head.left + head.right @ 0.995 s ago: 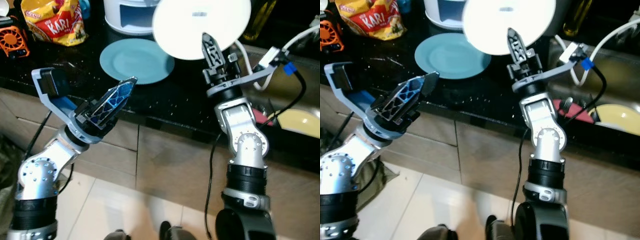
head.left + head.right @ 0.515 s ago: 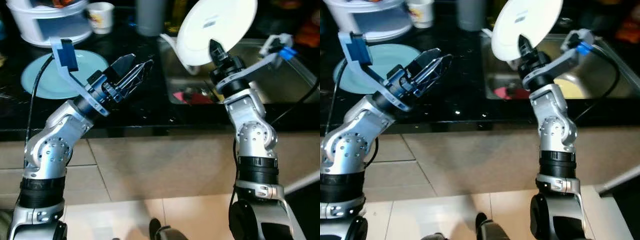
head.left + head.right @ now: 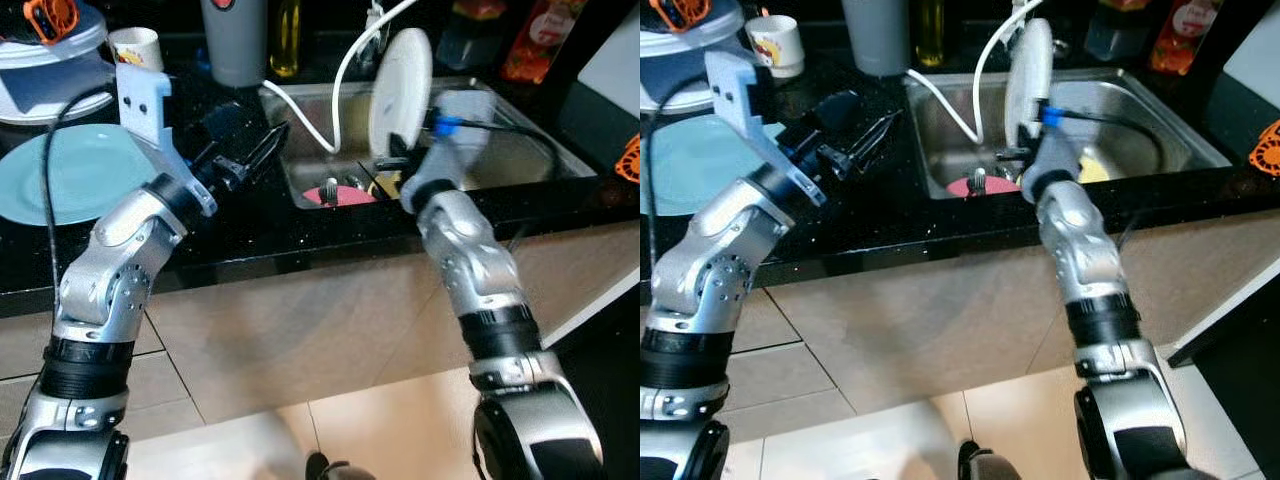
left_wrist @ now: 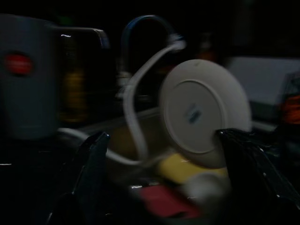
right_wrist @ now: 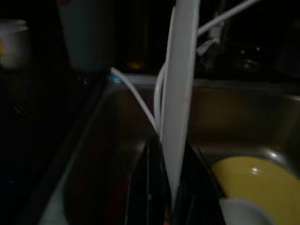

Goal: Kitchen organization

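1. Two silver arms reach over a black speckled countertop (image 3: 300, 225) toward a stainless steel sink (image 3: 520, 165), which serves here as the landmark.
2. Above the sink's near edge, the right gripper (image 3: 1018, 150) pinches a white plate (image 3: 400, 90) by its lower rim, one black finger on each face.
3. That plate stands upright over the sink basin, nearly edge-on to the head camera; in the left wrist view its underside (image 4: 204, 112) faces the lens, with a small mark at the centre.
4. Just beside the sink, on the counter side to the robot's left, the left gripper (image 3: 262, 152) hovers above the countertop with its fingers spread apart and nothing between them.
5. Inside the sink lies a yellow plate (image 5: 255, 180) on the basin floor, under and beyond the held plate.
6. A pink item (image 3: 335, 194) also lies in the sink, at the corner nearest the left gripper; what it is cannot be made out.
7. A white hose (image 3: 335, 85) curves from the tap area behind the sink down over the sink's rim.
8. Well to the left of the sink, a light blue plate (image 3: 50, 175) lies flat on the countertop.
9. Behind the sink's left corner stands a grey jug (image 3: 233, 40), with a small printed cup (image 3: 775, 45) farther left.
10. Next to that cup sits a white lidded container (image 3: 45, 70) carrying an orange object (image 3: 50, 15) on top.
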Robot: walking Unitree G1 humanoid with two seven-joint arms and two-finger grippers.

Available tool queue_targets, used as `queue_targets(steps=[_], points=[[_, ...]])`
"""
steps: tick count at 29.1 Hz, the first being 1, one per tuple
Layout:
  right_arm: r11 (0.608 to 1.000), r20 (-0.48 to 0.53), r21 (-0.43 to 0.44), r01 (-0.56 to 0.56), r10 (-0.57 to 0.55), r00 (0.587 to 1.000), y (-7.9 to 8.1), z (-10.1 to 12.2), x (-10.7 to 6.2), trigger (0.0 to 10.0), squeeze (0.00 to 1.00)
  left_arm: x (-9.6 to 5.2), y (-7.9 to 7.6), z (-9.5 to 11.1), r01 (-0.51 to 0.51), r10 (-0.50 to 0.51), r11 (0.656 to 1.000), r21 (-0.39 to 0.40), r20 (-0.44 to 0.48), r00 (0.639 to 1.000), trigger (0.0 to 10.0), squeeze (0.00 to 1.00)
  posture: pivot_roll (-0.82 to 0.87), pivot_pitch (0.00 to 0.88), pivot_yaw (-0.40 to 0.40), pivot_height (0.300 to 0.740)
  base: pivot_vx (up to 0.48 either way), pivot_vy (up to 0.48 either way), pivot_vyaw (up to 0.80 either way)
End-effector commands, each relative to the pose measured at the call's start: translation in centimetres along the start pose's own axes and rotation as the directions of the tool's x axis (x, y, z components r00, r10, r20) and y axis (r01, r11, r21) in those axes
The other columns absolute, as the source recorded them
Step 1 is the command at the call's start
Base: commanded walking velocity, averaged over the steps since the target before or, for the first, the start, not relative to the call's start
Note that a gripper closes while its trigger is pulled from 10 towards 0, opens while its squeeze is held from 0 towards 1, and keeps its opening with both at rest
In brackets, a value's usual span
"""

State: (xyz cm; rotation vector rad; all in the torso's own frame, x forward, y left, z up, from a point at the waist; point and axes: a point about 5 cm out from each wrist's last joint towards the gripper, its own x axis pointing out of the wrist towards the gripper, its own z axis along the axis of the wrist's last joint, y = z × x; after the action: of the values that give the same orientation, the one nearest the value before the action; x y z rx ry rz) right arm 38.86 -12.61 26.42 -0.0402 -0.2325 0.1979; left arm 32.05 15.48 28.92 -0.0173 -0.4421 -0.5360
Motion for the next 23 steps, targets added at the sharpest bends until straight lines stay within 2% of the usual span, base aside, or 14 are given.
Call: queue_targets(steps=[1,3,4,6,7,8,9,10,12,16,18,19,21,23], points=[[0.996,0.012,-0.084,0.017,-0.016,1.0,-0.5,0.7,0.7,0.0,0.0,-0.3,0.7,-0.3,-0.052,0.053,0.996,0.067,-0.025,0.998,10.0,0.0,0.13,0.124,-0.036,0.74,0.0,0.0,0.0],[0.984,-0.022,-0.175,0.026,-0.03,0.999,-1.0,1.3,1.6,0.0,0.0,-0.8,1.1,-0.1,-0.082,0.086,0.99,0.111,-0.034,0.996,10.0,0.0,0.14,0.132,-0.043,0.74,0.0,0.0,0.0],[0.975,-0.04,-0.217,0.04,-0.05,0.998,-1.4,1.6,2.1,0.4,0.0,-1.0,1.2,-0.1,-0.095,0.1,0.987,0.132,-0.036,0.994,10.0,0.0,0.14,0.145,-0.05,0.74,0.0,0.0,0.0],[0.957,-0.073,-0.285,0.051,-0.075,0.995,-1.9,1.9,2.8,6.4,0.0,-1.3,1.2,0.0,-0.108,0.116,0.979,0.171,-0.038,0.992,10.0,0.0,0.14,0.159,-0.058,0.74,0.0,0.0,0.0],[0.957,-0.073,-0.285,0.051,-0.075,0.995,-1.9,1.9,2.8,6.4,0.0,-1.3,1.2,0.0,-0.108,0.116,0.979,0.171,-0.038,0.992,10.0,0.0,0.14,0.159,-0.058,0.74,0.0,0.0,0.0],[0.946,-0.085,-0.318,0.059,-0.09,0.992,-2.2,2.0,3.0,9.4,0.0,-1.5,1.2,0.1,-0.115,0.124,0.976,0.184,-0.037,0.992,10.0,0.0,0.14,0.17,-0.063,0.74,0.0,0.0,0.0],[0.936,-0.124,-0.347,0.06,-0.109,0.986,-2.6,1.9,3.3,10.0,0.0,-1.8,1.1,0.2,-0.122,0.132,0.973,0.195,-0.039,0.99,10.0,0.0,0.14,0.187,-0.068,0.74,0.0,0.0,0.0],[0.936,-0.124,-0.347,0.06,-0.109,0.986,-2.6,1.9,3.3,10.0,0.0,-1.8,1.1,0.2,-0.122,0.132,0.973,0.195,-0.039,0.99,10.0,0.0,0.14,0.187,-0.068,0.74,0.0,0.0,0.0],[0.894,-0.21,-0.442,0.071,-0.18,0.961,-3.9,1.4,3.5,10.0,0.0,-2.3,1.1,0.1,-0.127,0.144,0.961,0.246,-0.056,0.988,10.0,0.0,0.15,0.207,-0.076,0.74,0.0,0.0,0.0],[0.87,-0.255,-0.486,0.078,-0.226,0.94,-4.9,1.0,3.3,10.0,0.0,-2.7,1.1,0.2,-0.132,0.154,0.953,0.274,-0.06,0.986,10.0,0.0,0.15,0.226,-0.08,0.74,0.0,0.0,0.0],[0.837,-0.303,-0.542,0.069,-0.272,0.914,-6.2,0.4,2.9,10.0,0.0,-3.1,1.3,0.5,-0.14,0.167,0.946,0.294,-0.07,0.983,10.0,0.0,0.16,0.24,-0.084,0.74,0.0,0.0,0.0],[0.807,-0.327,-0.589,0.047,-0.291,0.899,-6.8,0.0,2.7,10.0,0.0,-3.3,1.4,0.5,-0.14,0.171,0.942,0.305,-0.076,0.982,10.0,0.0,0.16,0.241,-0.086,0.74,0.0,0.0,0.0],[0.764,-0.354,-0.645,0.01,-0.31,0.882,-7.3,-0.6,2.3,10.0,0.0,-3.5,1.5,0.6,-0.142,0.176,0.937,0.318,-0.08,0.981,10.0,0.0,0.17,0.248,-0.085,0.74,0.0,0.0,0.0],[0.752,-0.373,-0.659,-0.021,-0.303,0.877,-7.3,-1.0,2.2,10.0,0.0,-3.5,1.6,0.7,-0.143,0.179,0.935,0.324,-0.081,0.981,10.0,0.0,0.17,0.251,-0.086,0.74,0.0,0.0,0.0]])
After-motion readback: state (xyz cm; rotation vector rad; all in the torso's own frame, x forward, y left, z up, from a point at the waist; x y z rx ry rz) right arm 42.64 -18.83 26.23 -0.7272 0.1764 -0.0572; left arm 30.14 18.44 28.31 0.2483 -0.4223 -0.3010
